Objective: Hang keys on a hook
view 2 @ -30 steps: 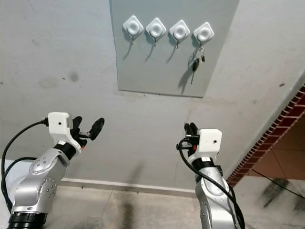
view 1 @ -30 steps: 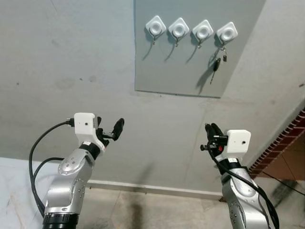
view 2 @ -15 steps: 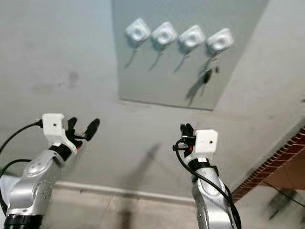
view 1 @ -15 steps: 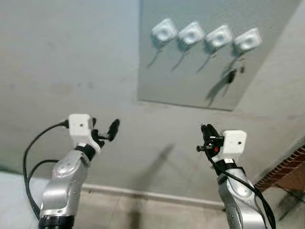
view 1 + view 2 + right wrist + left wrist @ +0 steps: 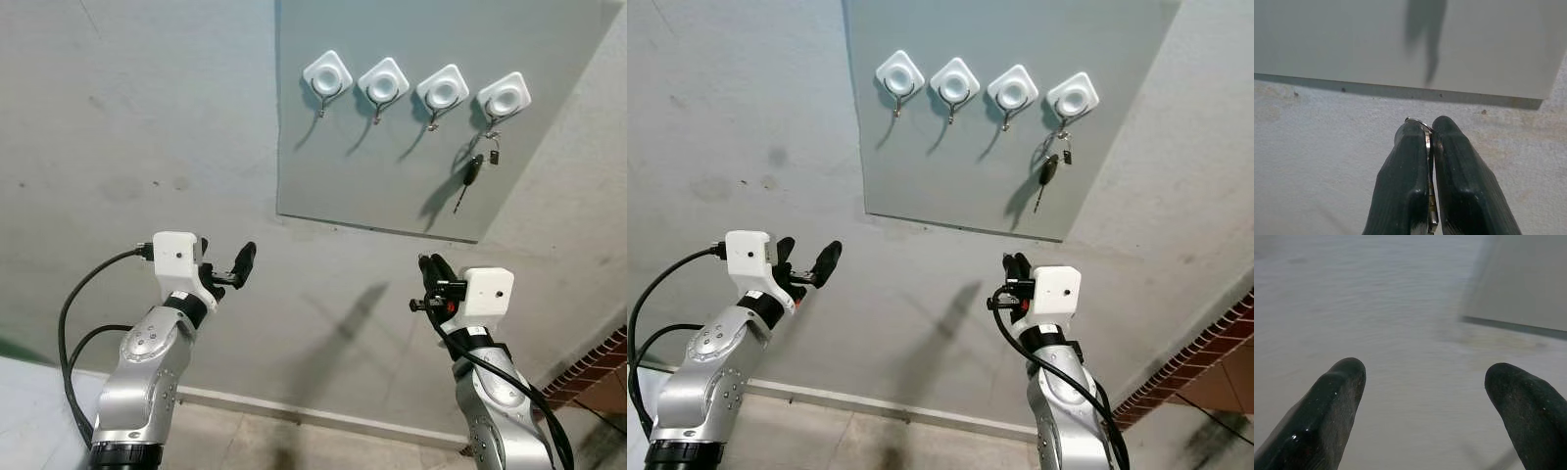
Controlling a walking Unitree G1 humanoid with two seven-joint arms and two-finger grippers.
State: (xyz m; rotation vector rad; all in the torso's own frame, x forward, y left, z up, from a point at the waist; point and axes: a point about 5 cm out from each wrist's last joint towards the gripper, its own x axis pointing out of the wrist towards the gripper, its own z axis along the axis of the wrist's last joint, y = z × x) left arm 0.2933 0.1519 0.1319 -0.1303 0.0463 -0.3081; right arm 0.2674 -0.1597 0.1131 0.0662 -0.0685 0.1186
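Small, hard, light, slippy keys (image 5: 1430,215), just a thin bit of metal and ring peeking out, pinched tight in the right gripper (image 5: 1429,126), well below the hooks (image 5: 327,76). Best held low on the ring, with the loop free to catch a hook. Left gripper (image 5: 1422,382) spread wide, holding nothing

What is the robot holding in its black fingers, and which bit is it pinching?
The right gripper pinches a thin silver metal piece with a small ring flat between its fingers, likely keys. The left gripper holds nothing.
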